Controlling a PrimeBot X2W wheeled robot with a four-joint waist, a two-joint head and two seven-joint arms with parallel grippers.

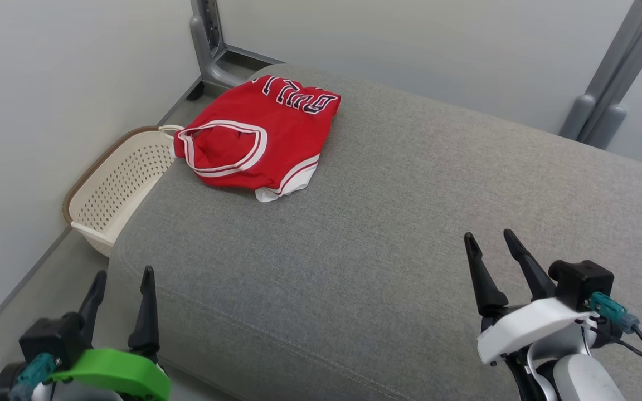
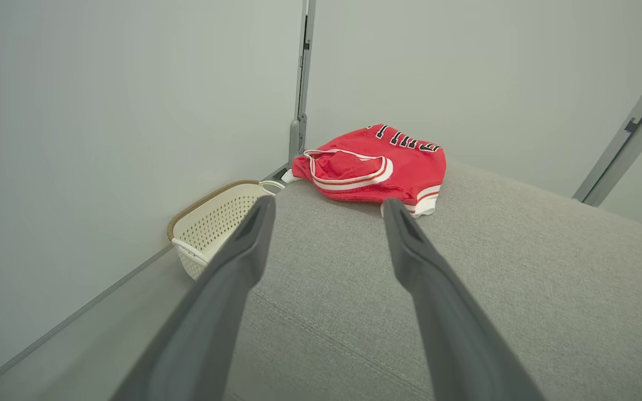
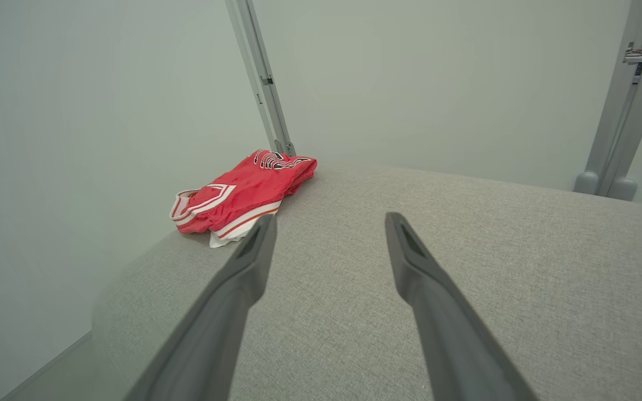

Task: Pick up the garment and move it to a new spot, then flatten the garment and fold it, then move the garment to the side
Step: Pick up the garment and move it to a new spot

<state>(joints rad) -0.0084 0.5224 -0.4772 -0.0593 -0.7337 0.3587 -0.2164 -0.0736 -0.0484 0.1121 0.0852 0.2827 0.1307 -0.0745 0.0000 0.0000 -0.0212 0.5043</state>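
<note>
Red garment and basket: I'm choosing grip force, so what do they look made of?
Red garment: looks like knit sports-jersey fabric, probably synthetic, with a matte finish. It lies in soft rumpled folds, with white striped trim.
Basket: seems to be moulded plastic, cream and smooth. Its walls carry regular rows of holes and hold a stiff shape. The brown band along the rim could be plastic too.

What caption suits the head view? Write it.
Rumpled red jersey on grey fabric cushion, cream perforated basket beside; left gripper, right gripper open.
</note>
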